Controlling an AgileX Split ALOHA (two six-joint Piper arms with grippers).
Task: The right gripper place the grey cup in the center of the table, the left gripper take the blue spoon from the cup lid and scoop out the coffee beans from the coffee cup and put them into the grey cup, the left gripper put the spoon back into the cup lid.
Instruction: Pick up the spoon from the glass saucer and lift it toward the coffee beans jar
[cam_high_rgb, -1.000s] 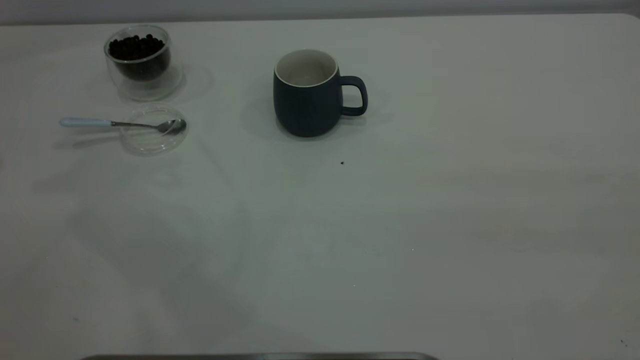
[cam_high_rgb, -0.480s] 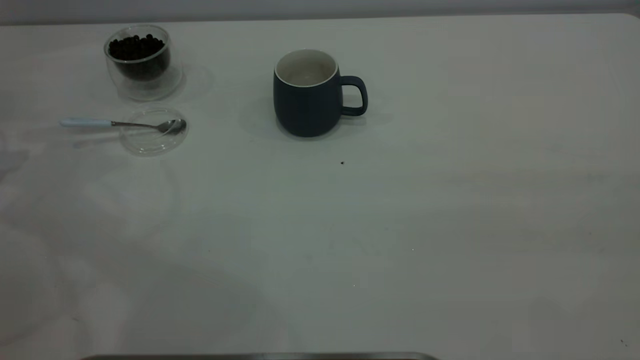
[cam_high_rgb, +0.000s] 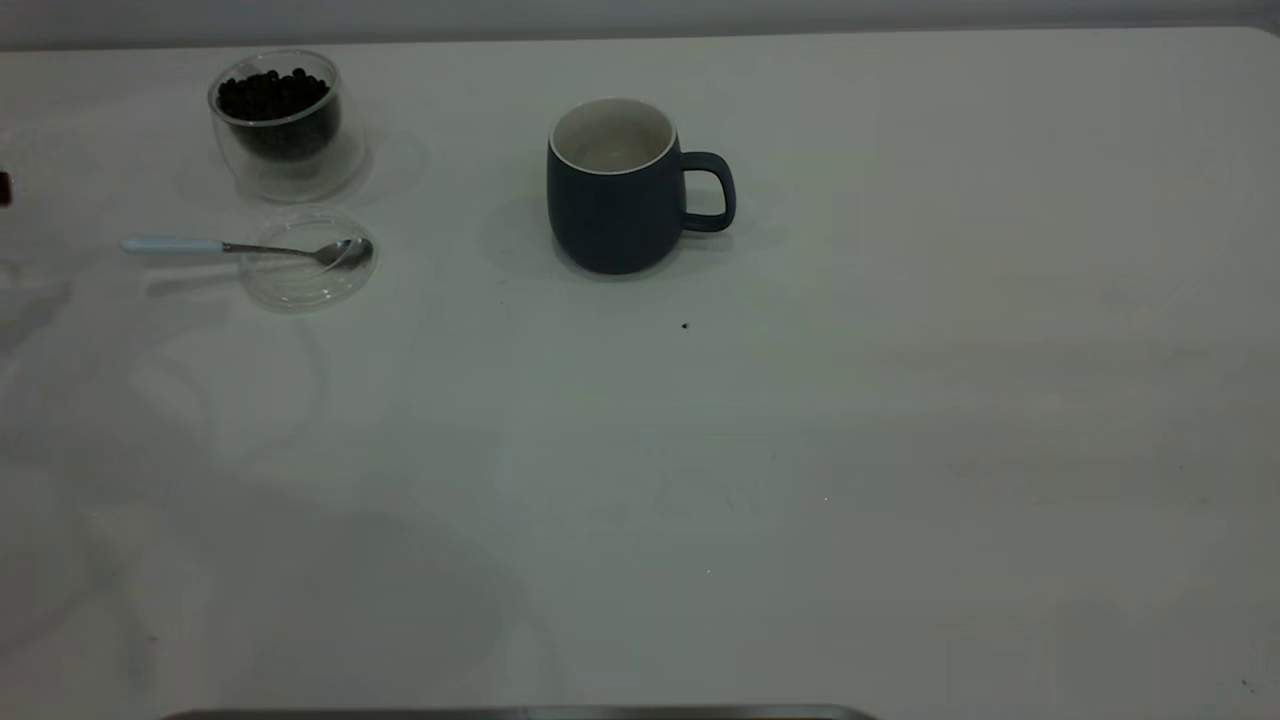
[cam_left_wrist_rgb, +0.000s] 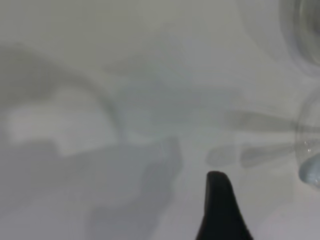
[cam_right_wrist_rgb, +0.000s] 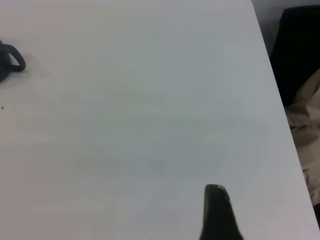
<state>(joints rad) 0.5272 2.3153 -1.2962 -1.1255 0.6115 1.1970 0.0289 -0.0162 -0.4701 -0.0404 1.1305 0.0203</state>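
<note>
Spoon handle lying nearest the left arm, long axis along 9 to 3 o'clock.

The blue spoon (cam_high_rgb: 245, 248) was seen with its bowl on the cup lid (cam_high_rgb: 307, 262), at 6 o'clock of the coffee cup (cam_high_rgb: 281, 124). Only one finger of the left gripper (cam_left_wrist_rgb: 220, 210) was shown above the table (cam_high_rgb: 800, 450), nothing held; its jaw spread could not be told.

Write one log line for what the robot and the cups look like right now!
grey cup: upright mid-table | blue spoon: on cup lid | coffee beans: in coffee cup | left gripper: above table near lid
</note>
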